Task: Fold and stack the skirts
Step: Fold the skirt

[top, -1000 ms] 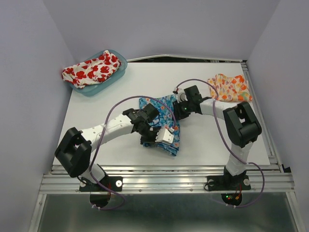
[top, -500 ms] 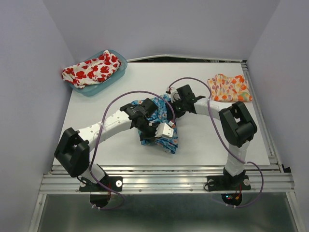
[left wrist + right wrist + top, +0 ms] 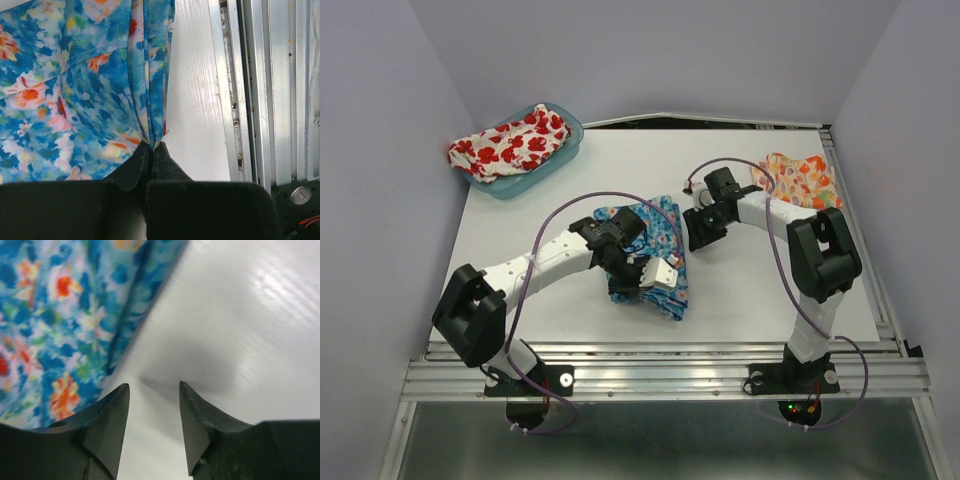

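The blue floral skirt [image 3: 658, 222] lies folded near the table's middle. My left gripper [image 3: 623, 283] is shut on its near edge; in the left wrist view the fingertips [image 3: 151, 145] pinch a bunched hem of the blue skirt [image 3: 75, 90]. To the skirt's right, my right gripper [image 3: 693, 240] is open over bare table, its gap [image 3: 152, 385] empty, with the blue skirt's [image 3: 55, 315] edge just to its left. The white skirt with red poppies [image 3: 510, 142] drapes over the teal tub [image 3: 568, 148] at the back left. At the back right lies the orange-yellow skirt [image 3: 795, 180].
Aluminium rails [image 3: 660, 375] run along the table's near edge, close to the left gripper, and show as a metal rail [image 3: 260, 90] in the left wrist view. Grey walls close in the left, right and back sides.
The right gripper swung left over the blue skirt, opened, and drew back to the right, off the cloth. The skirt's far end now lies a little further left. The left gripper stayed shut on it.
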